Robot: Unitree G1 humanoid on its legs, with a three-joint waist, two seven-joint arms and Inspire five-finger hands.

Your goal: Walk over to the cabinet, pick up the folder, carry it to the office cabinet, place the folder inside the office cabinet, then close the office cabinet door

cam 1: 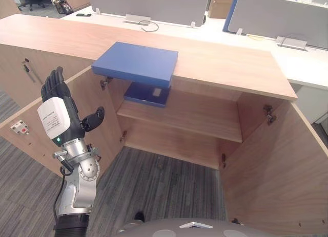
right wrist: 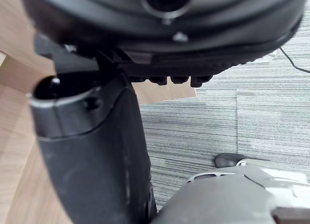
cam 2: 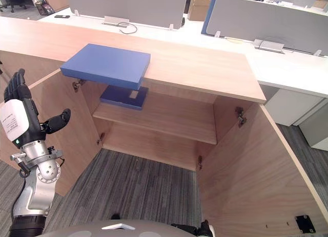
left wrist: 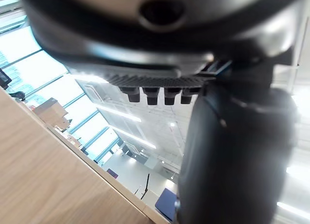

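Lying flat on the upper shelf (cam 1: 195, 119) inside the cabinet (cam 1: 225, 63) is the dark blue folder (cam 1: 147, 93), pushed towards the left side and apparently well in from the front edge. A flat blue box (cam 1: 136, 63) is resting on the cabinet top directly above it, with its front part overhanging the opening. Both doors are standing wide open.

With the folder judged to be in place, the step in hand appears to be reaching for the blue box on top. The left hand (cam 1: 55, 114) is hovering upright beside the left door (cam 1: 36, 150), fingers straight and released, thumb spread, grasping nothing. Whether it is touching the panel cannot be told. The right hand (right wrist: 92, 151) is hanging low over the carpet (right wrist: 213, 122); its fingers are fully open.

To do this well, the left hand should be getting to the blue box on the cabinet top and gripping it by its overhanging edge. The right door (cam 1: 277, 165) should be staying open for now. The overhanging box is the thing to grasp, so the approach should be kept slow.
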